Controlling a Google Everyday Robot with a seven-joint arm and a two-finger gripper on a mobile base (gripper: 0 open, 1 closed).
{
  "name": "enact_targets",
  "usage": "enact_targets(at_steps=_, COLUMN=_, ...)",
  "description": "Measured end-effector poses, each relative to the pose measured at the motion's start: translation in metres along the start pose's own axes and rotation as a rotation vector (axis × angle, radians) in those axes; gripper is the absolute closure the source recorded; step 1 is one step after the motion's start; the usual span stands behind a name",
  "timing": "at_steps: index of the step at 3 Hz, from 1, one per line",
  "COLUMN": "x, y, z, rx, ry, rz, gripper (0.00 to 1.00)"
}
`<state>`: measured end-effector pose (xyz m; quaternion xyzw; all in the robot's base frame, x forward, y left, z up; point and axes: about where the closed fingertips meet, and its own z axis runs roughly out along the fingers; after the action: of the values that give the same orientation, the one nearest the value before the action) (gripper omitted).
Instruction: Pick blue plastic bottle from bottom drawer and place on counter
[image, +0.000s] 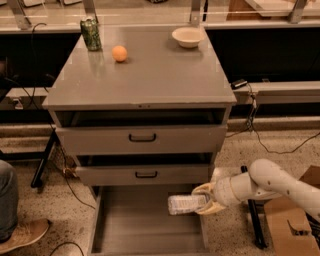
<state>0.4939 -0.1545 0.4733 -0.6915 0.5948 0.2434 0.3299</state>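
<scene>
The blue plastic bottle (186, 204) lies on its side in my gripper (204, 199), held above the right side of the open bottom drawer (145, 227). The gripper is shut on the bottle's right end, and the arm reaches in from the lower right. The bottle hangs just below the middle drawer's front (145, 175). The grey counter (142, 67) is the cabinet's top, well above the gripper.
On the counter stand a green patterned can (91, 34) at the back left, an orange ball (119, 53) beside it and a white bowl (187, 36) at the back right. A cardboard box (292, 217) sits on the floor at the right. A person's shoe (22, 235) is at the lower left.
</scene>
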Motion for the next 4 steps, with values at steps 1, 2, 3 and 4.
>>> enact_targets(at_steps=1, x=-0.056, y=0.012, z=-0.055, rx=0.035, ry=0.06, rz=-0.036, gripper=1.0)
enact_targets(at_steps=2, x=-0.116, y=0.01, z=-0.107, rx=0.062, ry=0.141, rz=-0.111, gripper=1.0)
enact_targets(at_steps=3, x=-0.137, y=0.003, z=-0.129, rx=0.084, ry=0.188, rz=-0.154, gripper=1.0)
enact_targets(at_steps=4, x=-0.14, y=-0.003, z=-0.131, rx=0.098, ry=0.157, rz=-0.16, gripper=1.0)
